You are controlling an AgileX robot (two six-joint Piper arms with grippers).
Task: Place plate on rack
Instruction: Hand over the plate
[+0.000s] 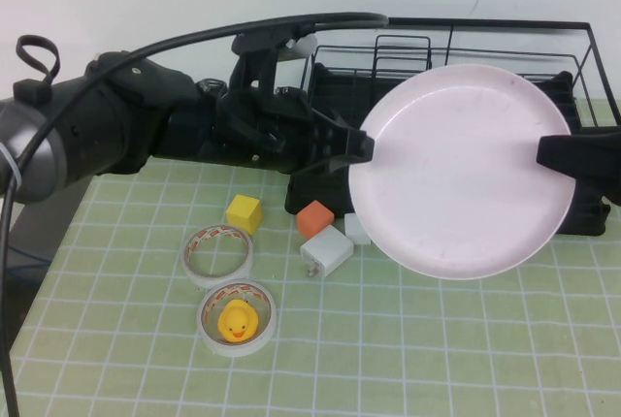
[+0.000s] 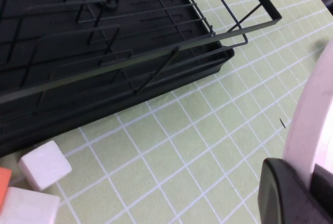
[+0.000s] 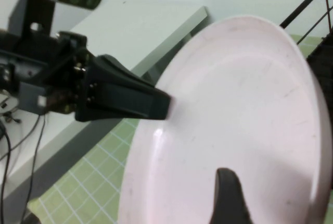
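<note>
The pale pink plate (image 1: 461, 170) hangs tilted in the air in front of the black wire rack (image 1: 485, 34). My left gripper (image 1: 361, 145) is shut on the plate's left rim. In the left wrist view its rim (image 2: 315, 125) sits between the fingers (image 2: 283, 193), with the rack (image 2: 104, 52) beyond. My right gripper (image 1: 543, 152) is part open at the plate's right rim. In the right wrist view one finger (image 3: 229, 198) lies on the plate's face (image 3: 239, 109) and the other is hidden behind it. The left gripper (image 3: 164, 107) shows there at the far rim.
On the green grid mat in front of the rack lie a yellow cube (image 1: 244, 212), an orange cube (image 1: 314, 217), two white blocks (image 1: 326, 250), a tape roll (image 1: 218, 254), and a second tape roll with a yellow duck (image 1: 237, 320) inside.
</note>
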